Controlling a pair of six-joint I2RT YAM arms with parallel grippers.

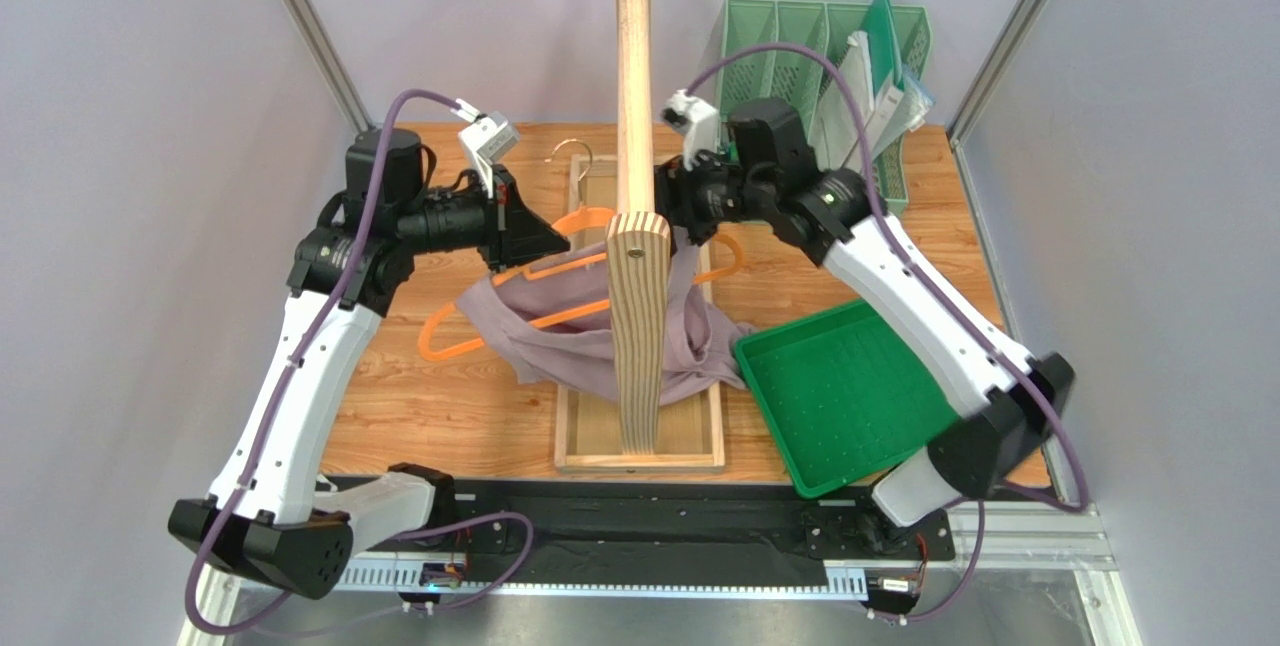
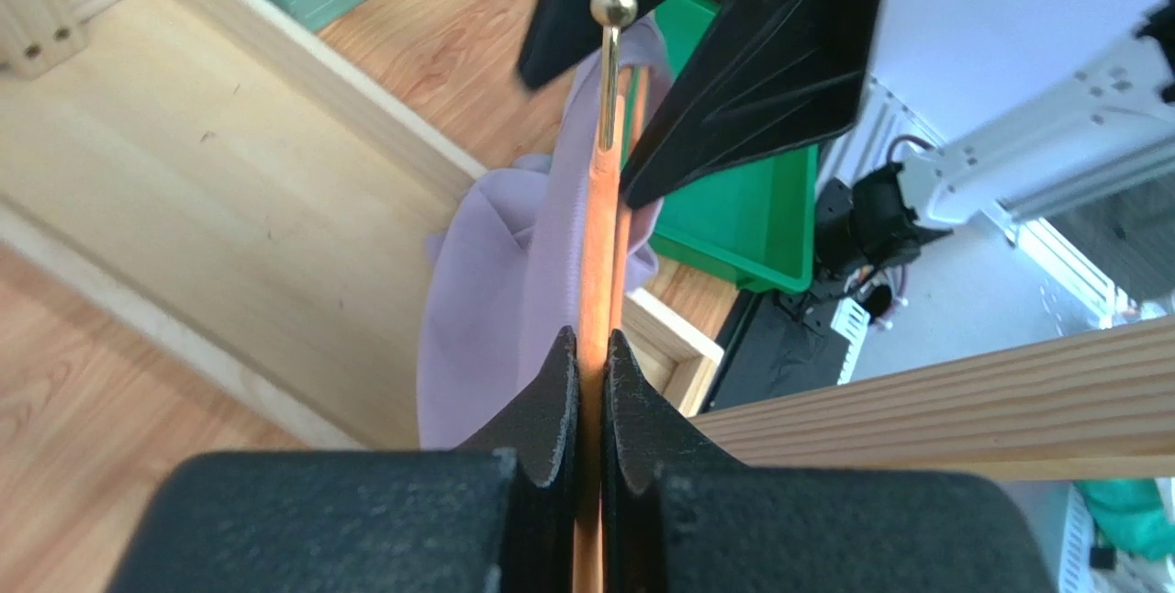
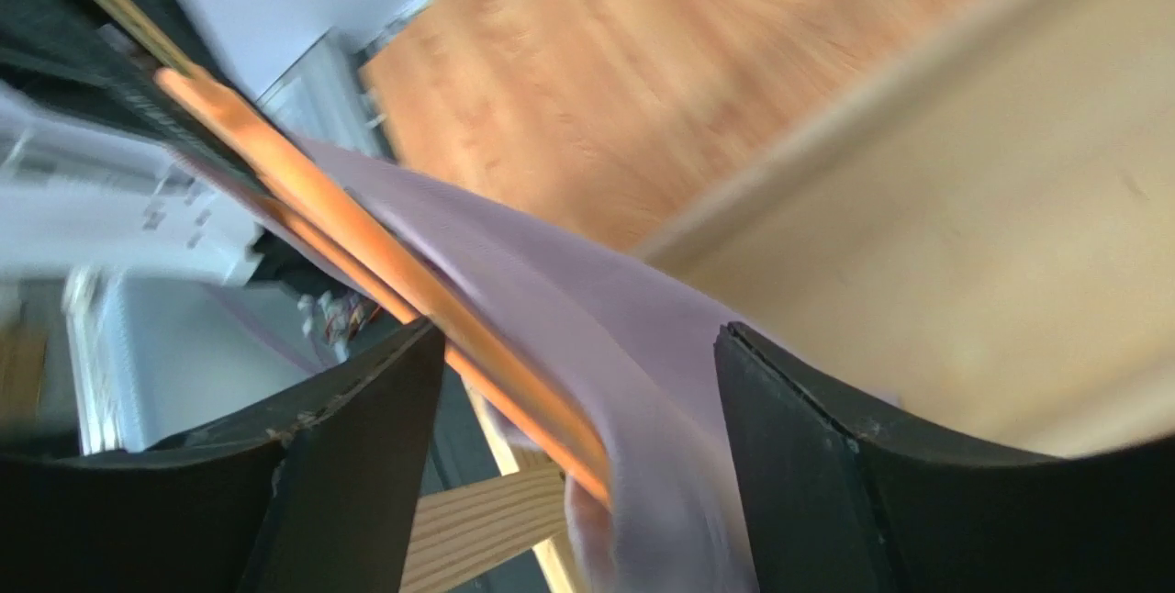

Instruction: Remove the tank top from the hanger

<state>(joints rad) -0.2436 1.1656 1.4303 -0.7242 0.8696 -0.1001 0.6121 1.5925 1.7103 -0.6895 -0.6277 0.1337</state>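
The orange hanger is held up off the table beside the wooden stand, tilted. The lavender tank top hangs from it in a limp bunch. My left gripper is shut on the hanger's bar. In the left wrist view the orange bar runs out from between my shut fingers to the gold hook. My right gripper is open. In the right wrist view its fingers straddle the hanger and a band of tank top fabric without pinching them.
A wooden stand with a flat framed base, an upright post and a long pole stands mid-table, between the arms. A green tray lies at the right. A green slotted organizer stands at the back right.
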